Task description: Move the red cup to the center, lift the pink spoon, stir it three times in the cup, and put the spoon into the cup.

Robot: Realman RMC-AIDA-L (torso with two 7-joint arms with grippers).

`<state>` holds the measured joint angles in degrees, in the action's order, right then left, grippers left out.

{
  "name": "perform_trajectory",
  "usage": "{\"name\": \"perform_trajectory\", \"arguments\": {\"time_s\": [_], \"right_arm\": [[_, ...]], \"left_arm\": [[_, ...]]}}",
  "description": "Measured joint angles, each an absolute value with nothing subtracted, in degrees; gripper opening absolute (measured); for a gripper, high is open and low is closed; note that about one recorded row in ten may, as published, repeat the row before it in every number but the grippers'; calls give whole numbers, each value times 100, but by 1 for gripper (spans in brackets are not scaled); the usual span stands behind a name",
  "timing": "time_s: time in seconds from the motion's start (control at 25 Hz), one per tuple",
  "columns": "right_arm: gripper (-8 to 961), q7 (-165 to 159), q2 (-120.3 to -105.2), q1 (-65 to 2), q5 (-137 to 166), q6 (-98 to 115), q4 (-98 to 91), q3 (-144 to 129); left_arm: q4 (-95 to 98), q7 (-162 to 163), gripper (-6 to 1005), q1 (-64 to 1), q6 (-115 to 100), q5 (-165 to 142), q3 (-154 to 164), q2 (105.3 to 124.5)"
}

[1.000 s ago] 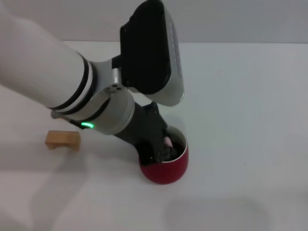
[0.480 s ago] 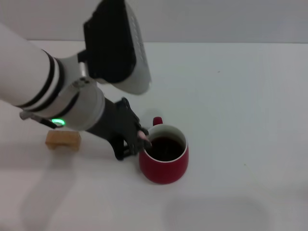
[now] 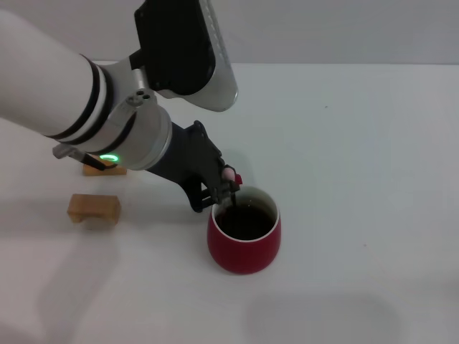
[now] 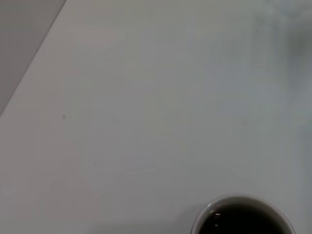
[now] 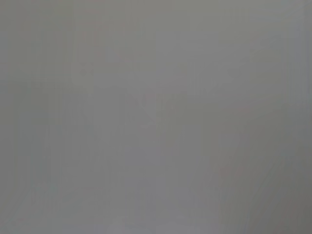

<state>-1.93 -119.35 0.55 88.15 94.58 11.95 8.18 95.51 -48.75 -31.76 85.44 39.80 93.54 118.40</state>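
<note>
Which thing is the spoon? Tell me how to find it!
Start at the white table and find the red cup, the only round red thing on it. Right at the cup's rim, on the robot's left side, the black left gripper holds the pink spoon. The spoon is tiny and pale pink, unlike the tan wooden blocks farther left.

Head view high, facing down, left wrist close, sharing red cup [image 3: 244, 240], right wrist blank
</note>
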Motion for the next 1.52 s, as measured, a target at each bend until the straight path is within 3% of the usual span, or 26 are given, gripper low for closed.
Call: {"name": "perform_trajectory", "arguments": {"time_s": [0.2, 0.4, 0.76, 1.12, 1.28, 1.52], "right_arm": [[-1, -193, -11935, 89, 8791, 9488, 1195, 818], [0, -193, -11935, 96, 8800, 9497, 1195, 818], [0, -193, -11941, 107, 8806, 9510, 1195, 817], [0, -193, -11949, 125, 8792, 9632, 1206, 818], [0, -193, -11937, 120, 8787, 9746, 1262, 819], [0, -168, -11933, 126, 8793, 9794, 1298, 817]], "left_arm": [[9552, -4703, 146, -3165, 8377, 4109, 9488, 11854], [9610, -4531, 199, -3141, 8191, 4136, 9534, 11845], [10222, -4497, 510, -2841, 7313, 4098, 9386, 11839], [9963, -4494, 774, -1030, 334, 4854, 11075, 11804], [8700, -3845, 808, -981, -3841, 4132, 12451, 11808], [7331, -2917, 808, -1215, -5810, 3527, 12538, 11817]]}}
